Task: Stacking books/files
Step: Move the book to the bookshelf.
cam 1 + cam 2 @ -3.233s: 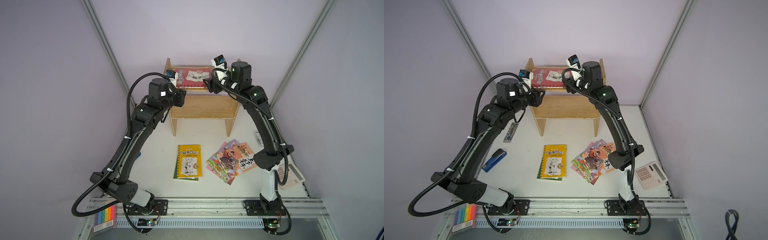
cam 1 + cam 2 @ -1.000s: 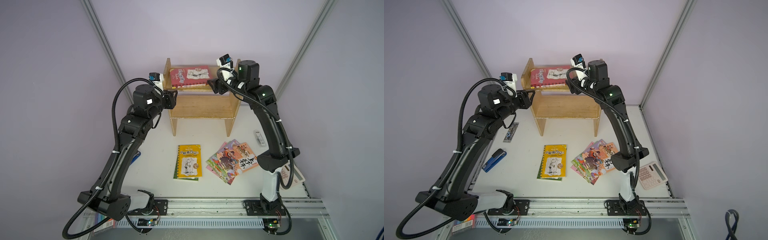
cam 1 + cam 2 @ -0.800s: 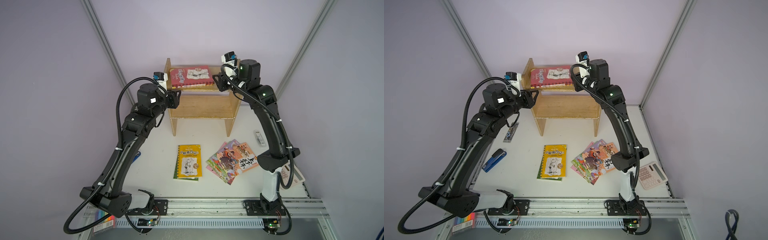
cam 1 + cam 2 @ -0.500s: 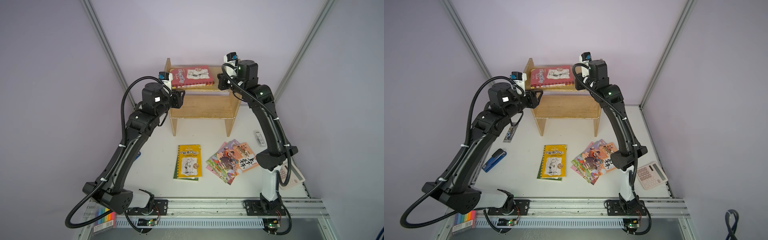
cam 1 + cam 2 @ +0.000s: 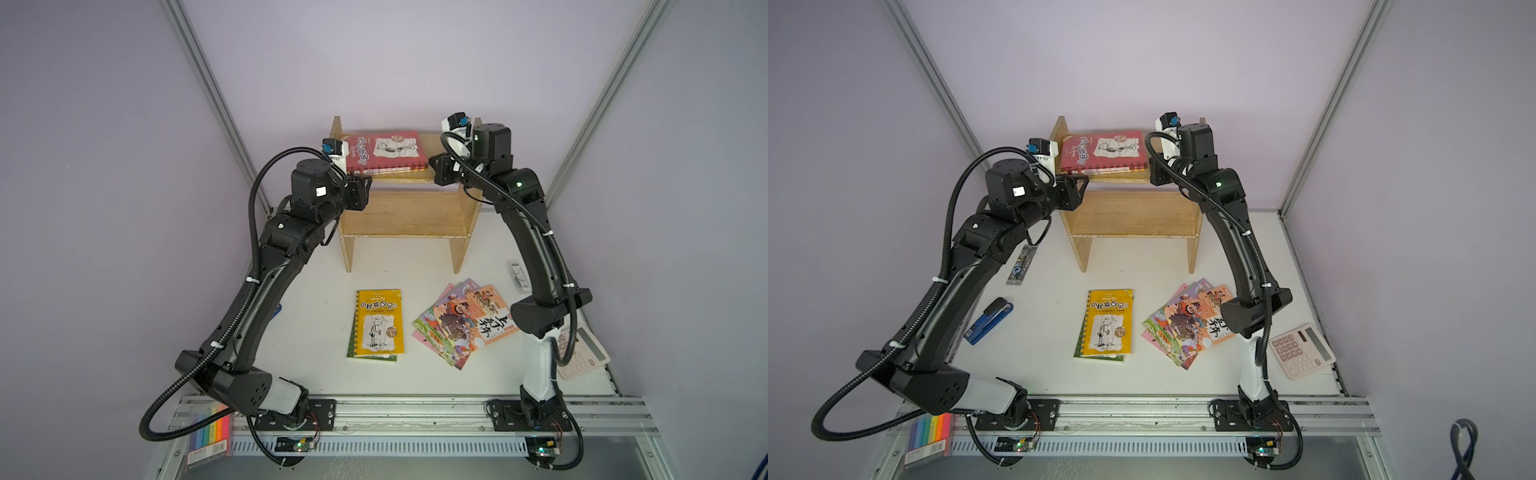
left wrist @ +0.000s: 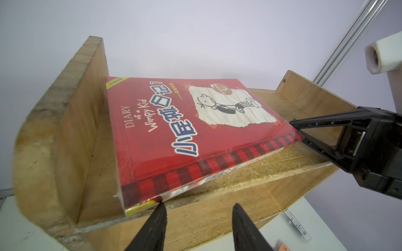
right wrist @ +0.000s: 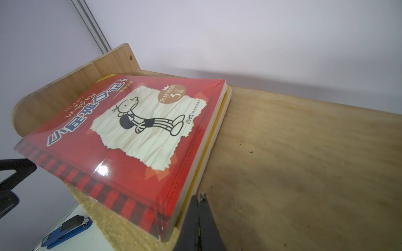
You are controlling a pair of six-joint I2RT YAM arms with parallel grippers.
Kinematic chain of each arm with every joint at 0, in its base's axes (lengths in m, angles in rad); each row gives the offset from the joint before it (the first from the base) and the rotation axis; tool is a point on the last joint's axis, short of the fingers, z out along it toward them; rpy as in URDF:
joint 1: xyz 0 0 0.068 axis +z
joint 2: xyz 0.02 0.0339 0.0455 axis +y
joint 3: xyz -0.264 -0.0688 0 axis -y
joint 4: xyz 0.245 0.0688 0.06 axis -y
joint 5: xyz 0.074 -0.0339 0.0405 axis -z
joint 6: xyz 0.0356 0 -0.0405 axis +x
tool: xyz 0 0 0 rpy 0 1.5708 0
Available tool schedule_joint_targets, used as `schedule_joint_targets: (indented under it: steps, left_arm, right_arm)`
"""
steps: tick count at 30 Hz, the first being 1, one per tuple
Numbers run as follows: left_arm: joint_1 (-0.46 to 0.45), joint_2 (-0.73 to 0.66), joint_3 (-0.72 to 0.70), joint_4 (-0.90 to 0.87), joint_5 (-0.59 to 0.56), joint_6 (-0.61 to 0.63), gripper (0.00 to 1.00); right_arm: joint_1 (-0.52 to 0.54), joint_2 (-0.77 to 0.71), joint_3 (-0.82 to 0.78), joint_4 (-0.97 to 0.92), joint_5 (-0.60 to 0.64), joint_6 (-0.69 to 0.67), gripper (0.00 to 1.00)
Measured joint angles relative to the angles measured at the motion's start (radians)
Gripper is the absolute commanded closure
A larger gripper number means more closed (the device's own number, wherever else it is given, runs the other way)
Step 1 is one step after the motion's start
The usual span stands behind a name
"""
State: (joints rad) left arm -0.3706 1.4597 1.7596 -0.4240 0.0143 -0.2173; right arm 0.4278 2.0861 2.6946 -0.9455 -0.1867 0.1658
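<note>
A red book (image 5: pixel 384 151) (image 5: pixel 1102 151) with a stick-boy sketch lies flat on a yellow one (image 7: pixel 220 121) on the top board of the wooden shelf (image 5: pixel 403 208). My left gripper (image 6: pixel 198 205) is open at the stack's front left corner, and one fingertip (image 6: pixel 160 206) touches that corner. My right gripper (image 7: pixel 200 195) is shut with nothing in it, its tips on the board against the stack's right edge. On the table lie a yellow book (image 5: pixel 379 324) on top of a green one (image 5: pixel 353 353), and a fan of thin cartoon books (image 5: pixel 465 322).
A pinkish calculator (image 5: pixel 1302 351) sits at the table's right edge behind the right arm. A blue stapler (image 5: pixel 988 320) and a small packet (image 5: pixel 1022 264) lie at the left. A pack of highlighters (image 5: pixel 208 432) lies by the front rail.
The left arm swung back in from the left to the shelf's front corner. The right gripper closed and settled beside the stack's right edge.
</note>
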Motion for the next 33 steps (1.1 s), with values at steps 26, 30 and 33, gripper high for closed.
schedule_joint_targets:
  steps: [26, 30, 33]
  left_arm:
    - [0.045, -0.148, -0.065, 0.038, -0.057, 0.009, 0.47]
    - [0.089, -0.193, -0.108, 0.049, -0.084, -0.026, 0.47]
    - [0.113, -0.213, -0.129, 0.056, -0.099, -0.047, 0.47]
  right_arm:
    - [-0.002, 0.014, 0.000, -0.008, -0.170, 0.002, 1.00]
    - [-0.002, 0.014, 0.000, -0.011, -0.182, -0.010, 1.00]
    - [-0.002, 0.014, 0.000, -0.013, -0.189, -0.014, 1.00]
